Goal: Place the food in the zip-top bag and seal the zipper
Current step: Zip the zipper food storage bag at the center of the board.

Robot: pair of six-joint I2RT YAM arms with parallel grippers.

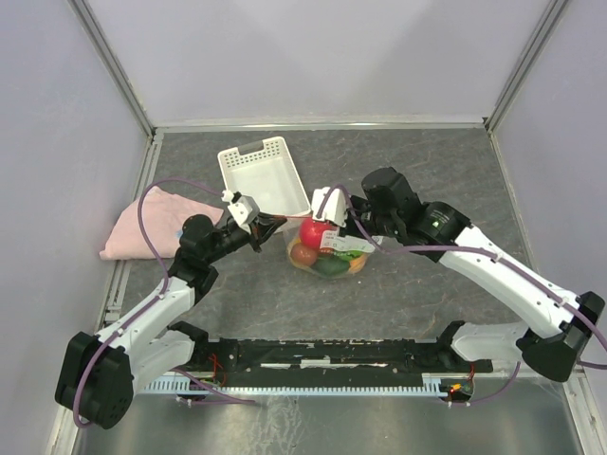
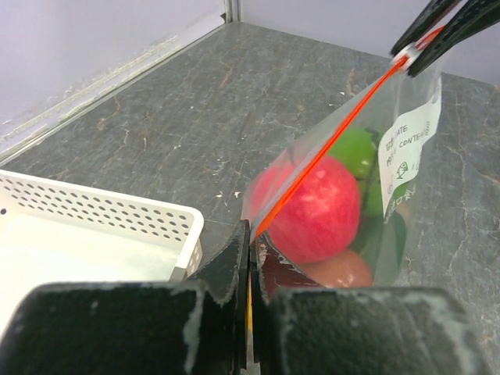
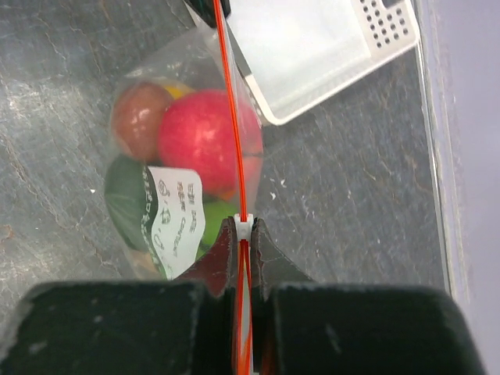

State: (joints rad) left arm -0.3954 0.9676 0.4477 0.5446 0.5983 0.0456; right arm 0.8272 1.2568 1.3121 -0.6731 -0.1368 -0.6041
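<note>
While food sits bagged, sealing is in hand: left gripper, right gripper pinch zipper at nine, three o'clock; next, pull slider right to shut.

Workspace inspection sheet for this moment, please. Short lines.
Surface: grey, veined table.
Job's things: toy food inside zip-top bag; zipper stretched taut between the claws; whether it is sealed, cannot tell.
Clutter: empty white perforated basket behind the bag; pink cloth at left.
Grippers: left claw shut on one end of the zipper, right claw on its white slider.
Cables: purple cables along both arms.
Surroundings: pale walls; nothing else seen.
</note>
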